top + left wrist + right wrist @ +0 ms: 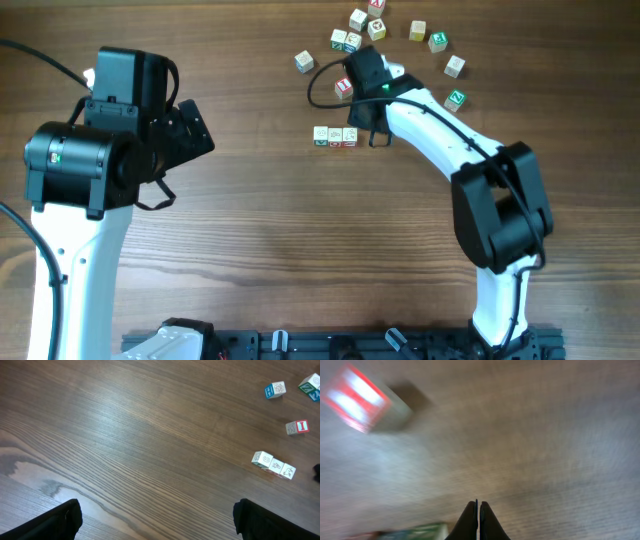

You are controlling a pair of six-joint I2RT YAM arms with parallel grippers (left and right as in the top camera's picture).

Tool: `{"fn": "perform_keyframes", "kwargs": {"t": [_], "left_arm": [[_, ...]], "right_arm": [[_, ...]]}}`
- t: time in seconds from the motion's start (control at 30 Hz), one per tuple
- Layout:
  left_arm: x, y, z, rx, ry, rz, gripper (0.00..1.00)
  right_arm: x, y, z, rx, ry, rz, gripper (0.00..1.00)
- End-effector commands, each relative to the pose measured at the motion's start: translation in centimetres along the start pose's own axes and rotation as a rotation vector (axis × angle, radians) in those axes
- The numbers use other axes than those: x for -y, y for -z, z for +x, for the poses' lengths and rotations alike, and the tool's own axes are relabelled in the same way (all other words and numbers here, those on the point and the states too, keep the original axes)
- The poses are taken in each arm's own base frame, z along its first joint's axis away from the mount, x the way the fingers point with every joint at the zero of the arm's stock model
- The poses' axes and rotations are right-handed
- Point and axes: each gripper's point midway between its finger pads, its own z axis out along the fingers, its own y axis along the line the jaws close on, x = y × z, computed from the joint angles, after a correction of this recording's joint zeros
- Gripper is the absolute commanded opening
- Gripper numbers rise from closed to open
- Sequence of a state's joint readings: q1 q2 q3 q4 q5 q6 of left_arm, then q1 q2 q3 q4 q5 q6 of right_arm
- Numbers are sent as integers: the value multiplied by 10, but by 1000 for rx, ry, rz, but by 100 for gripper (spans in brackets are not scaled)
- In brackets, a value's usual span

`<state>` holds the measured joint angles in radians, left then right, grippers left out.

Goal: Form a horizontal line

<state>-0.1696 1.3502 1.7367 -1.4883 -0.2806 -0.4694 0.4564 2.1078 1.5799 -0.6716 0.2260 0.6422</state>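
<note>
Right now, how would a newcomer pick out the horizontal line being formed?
Find the white right arm in the overhead view. Just beside its black tip, below the scattered loose cubes, lies the horizontal line. It alone is a straight row of three cubes joined side to side.

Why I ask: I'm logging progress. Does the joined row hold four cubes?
No, the horizontal line holds only three cubes, side by side.

Horizontal line [335, 136] of three small whitish letter cubes, lying flat on the wooden tabletop [300, 250], sitting side to side and touching, showing green and red marks, running straight left to right below the loose scattered cubes
</note>
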Motion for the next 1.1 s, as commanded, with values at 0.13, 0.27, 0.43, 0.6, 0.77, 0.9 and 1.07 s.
{"fn": "perform_keyframes", "kwargs": {"t": [0.13, 0.27, 0.43, 0.6, 0.77, 0.9, 1.07], "left_arm": [[-3, 0, -3, 10, 17, -11, 100], [-3, 0, -3, 10, 16, -11, 100], [-3, 0, -3, 10, 16, -11, 100], [-3, 0, -3, 10, 16, -11, 100], [-3, 0, -3, 10, 17, -11, 100], [-3, 0, -3, 10, 16, -11, 100], [-3, 0, -3, 10, 16, -11, 100]], "right_arm": [[-6, 2, 23, -90, -31, -59, 5], [-9, -10, 41, -156, -23, -78, 5], [-16, -12, 44, -173, 6, -117, 4], [-15, -11, 47, -184, 10, -111, 5], [-16, -11, 48, -190, 55, -124, 5], [-19, -10, 49, -198, 54, -141, 5], [-21, -11, 47, -188, 52, -148, 5]]}}
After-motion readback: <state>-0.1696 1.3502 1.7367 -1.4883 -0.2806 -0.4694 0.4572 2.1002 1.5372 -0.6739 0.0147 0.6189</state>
